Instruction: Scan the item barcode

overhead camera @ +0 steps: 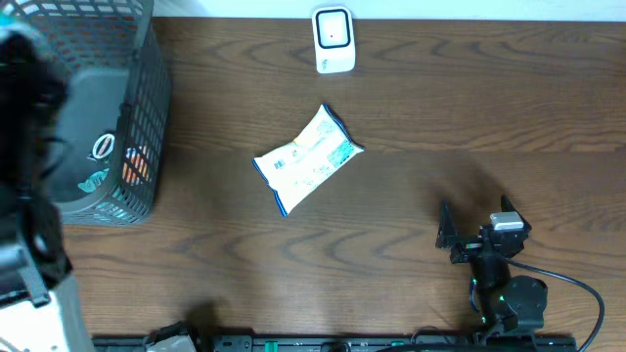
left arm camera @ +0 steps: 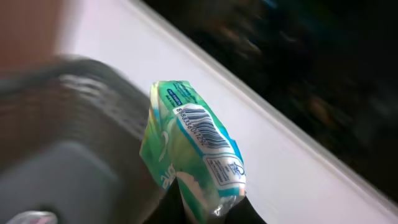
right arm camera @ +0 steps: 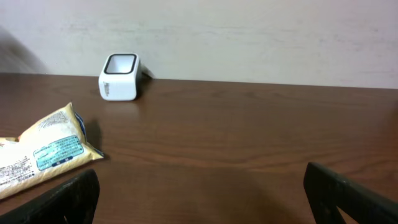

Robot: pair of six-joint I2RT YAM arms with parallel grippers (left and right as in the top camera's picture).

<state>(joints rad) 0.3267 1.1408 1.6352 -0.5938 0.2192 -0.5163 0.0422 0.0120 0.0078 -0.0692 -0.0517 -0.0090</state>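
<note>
Green packet [left arm camera: 193,155] clamped by lower edge in left pincer [left arm camera: 208,211], over basket [overhead camera: 147,127], well apart from scanner [overhead camera: 333,39]. Right pincer [overhead camera: 476,227] released, empty. Risk: floppy packet slipped; barcode [left arm camera: 200,126] angled off scanner, read missed.

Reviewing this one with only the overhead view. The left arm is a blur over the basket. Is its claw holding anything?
Observer: Yes, the left wrist view shows the left claw shut on a green packet.
Operator: Any barcode showing on it?
Observer: Yes, a barcode is on the face turned toward that camera.
Operator: And the other arm?
Observer: The right wrist view shows the right claw open, with only bare table between its fingers.
</note>
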